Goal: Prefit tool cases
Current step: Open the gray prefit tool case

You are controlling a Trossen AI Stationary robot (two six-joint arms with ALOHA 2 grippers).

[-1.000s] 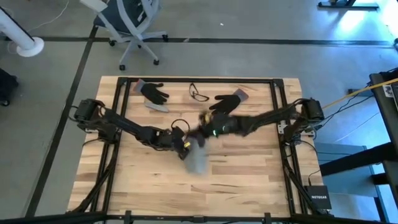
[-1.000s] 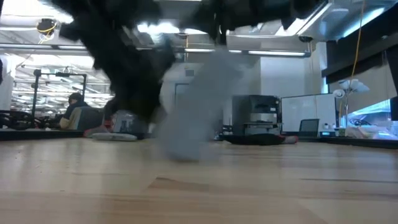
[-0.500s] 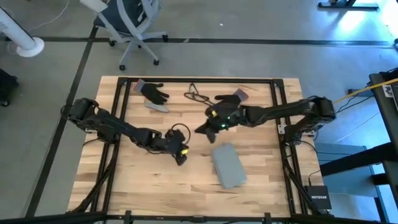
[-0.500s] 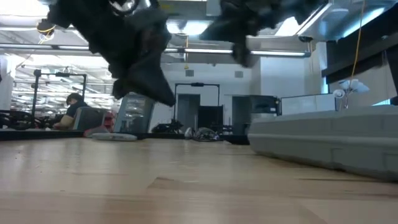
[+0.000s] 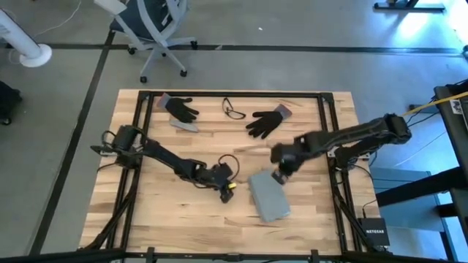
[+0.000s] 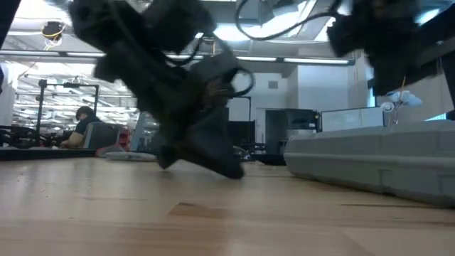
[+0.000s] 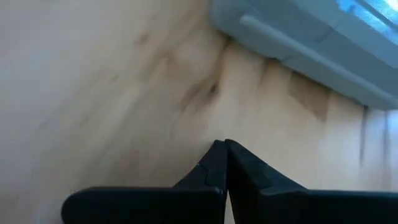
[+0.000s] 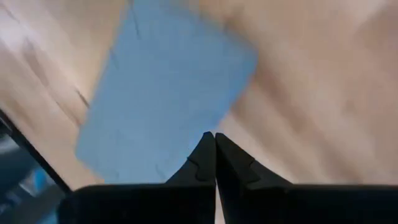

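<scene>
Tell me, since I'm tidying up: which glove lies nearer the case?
The right glove, by the table's far edge, right of the glasses. The left glove is farther from the case.

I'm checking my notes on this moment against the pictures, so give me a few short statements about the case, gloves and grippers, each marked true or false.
1. The case lies closed and flat on the table. True.
2. The left gripper holds the case. False: it is shut on nothing, beside the case.
3. Two gloves lie at the far edge. True.
4. The right gripper is open. False: its fingers are shut, just above the case's far end.
5. The glasses lie on the case. False: they lie between the gloves.
</scene>
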